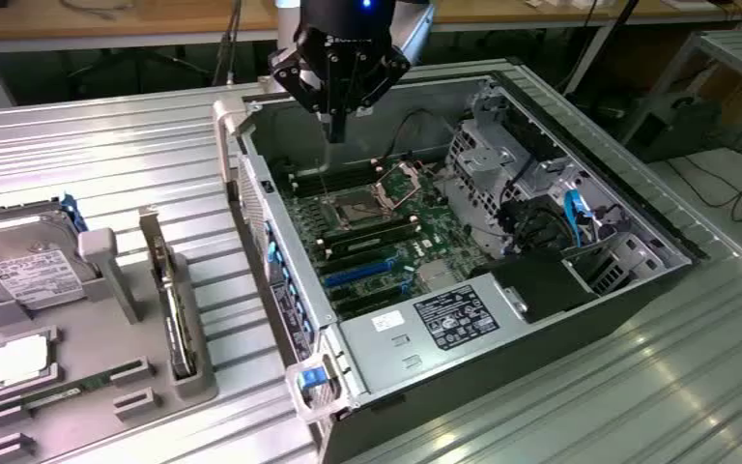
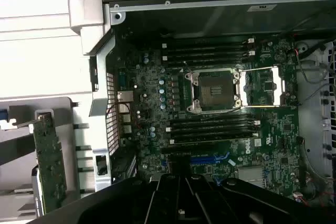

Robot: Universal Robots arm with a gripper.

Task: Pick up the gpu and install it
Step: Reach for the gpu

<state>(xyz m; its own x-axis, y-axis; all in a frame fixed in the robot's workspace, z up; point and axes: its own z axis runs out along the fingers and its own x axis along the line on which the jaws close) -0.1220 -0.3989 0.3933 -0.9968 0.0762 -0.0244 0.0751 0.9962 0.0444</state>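
Note:
The gpu (image 1: 173, 307) stands on edge in a slot of the grey holder (image 1: 113, 367) at the exterior view's left, its long metal bracket on top. In the wrist view the gpu (image 2: 50, 163) appears as a green card beside the case wall. My gripper (image 1: 333, 130) hangs over the far end of the open computer case (image 1: 629, 208), above the motherboard (image 1: 385, 242), well apart from the gpu. Its black fingers point down and are shut, with nothing between them. The gripper (image 2: 181, 187) sits high above the memory slots.
The holder also carries a silver hard drive (image 1: 30, 271), a square processor (image 1: 20, 362) and a narrow green memory stick (image 1: 65, 394). The motherboard's processor socket (image 2: 215, 90) stands open. Drive cages and cables (image 1: 539, 193) fill the case's far side. Everything rests on a ribbed metal table (image 1: 100, 164).

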